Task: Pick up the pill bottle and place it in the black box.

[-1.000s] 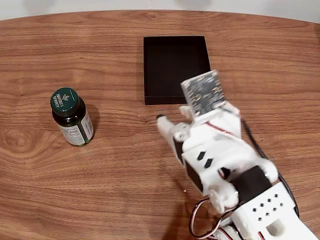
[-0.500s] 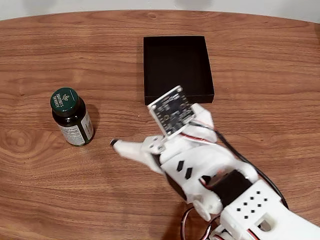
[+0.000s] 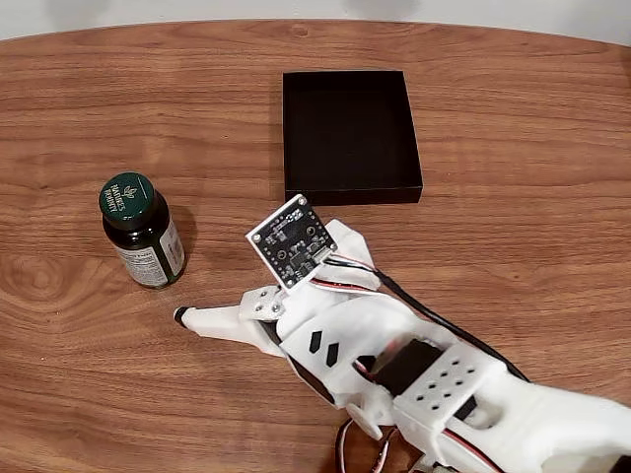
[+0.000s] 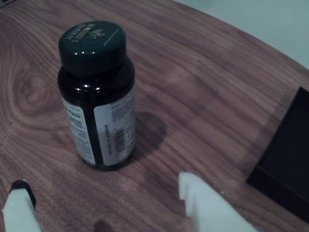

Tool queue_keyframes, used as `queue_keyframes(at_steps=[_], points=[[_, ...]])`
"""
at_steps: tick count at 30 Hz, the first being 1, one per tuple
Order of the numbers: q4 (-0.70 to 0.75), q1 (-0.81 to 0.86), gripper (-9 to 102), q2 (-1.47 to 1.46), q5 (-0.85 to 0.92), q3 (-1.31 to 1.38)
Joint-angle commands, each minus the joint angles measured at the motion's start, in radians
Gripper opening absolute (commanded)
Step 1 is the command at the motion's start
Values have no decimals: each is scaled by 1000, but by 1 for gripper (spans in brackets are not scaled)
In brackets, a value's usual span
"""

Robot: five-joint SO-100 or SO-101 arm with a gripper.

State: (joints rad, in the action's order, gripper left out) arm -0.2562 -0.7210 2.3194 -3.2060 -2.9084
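Your wooden table [image 3: 513, 148] has a curved far edge along the top of the fixed view, with pale wall behind it — bare wood on all sides of the task items.

The white arm [image 3: 473, 404] comes in from the lower right of the fixed view and reaches toward the left, a small circuit board [image 3: 290, 241] tilted up on its wrist.

The black box [image 3: 350, 133] sits upright near the far edge, centre of the fixed view, nothing inside it. In the wrist view only its near corner [image 4: 289, 164] shows at the right edge.

The pill bottle [image 3: 143, 230] stands upright at the left of the fixed view, well apart from the box, with open wood between them. Wrist view has the bottle [image 4: 99, 96] dead ahead, cap on, label facing the camera.

Gripper [image 4: 104, 205] is spread open, holding nothing — in the wrist view one fingertip [image 4: 19, 193] sits lower left, the other [image 4: 193, 188] right of centre. The bottle stands just beyond them, not touched. In the fixed view the dark-tipped finger [image 3: 212, 320] points left, near the bottle's base but clear of it.
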Motion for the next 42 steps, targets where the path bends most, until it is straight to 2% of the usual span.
queue_keyframes(at_steps=[1, 8, 20, 30, 42], points=[[-78, -15, 36, -58, 29, 81], [-206, 12, 38, -255, 21, 166], [-305, 66, 40, -522, 5, 379], [-400, 21, 40, -701, 3, 497], [-445, -43, 38, -834, 9, 583]])
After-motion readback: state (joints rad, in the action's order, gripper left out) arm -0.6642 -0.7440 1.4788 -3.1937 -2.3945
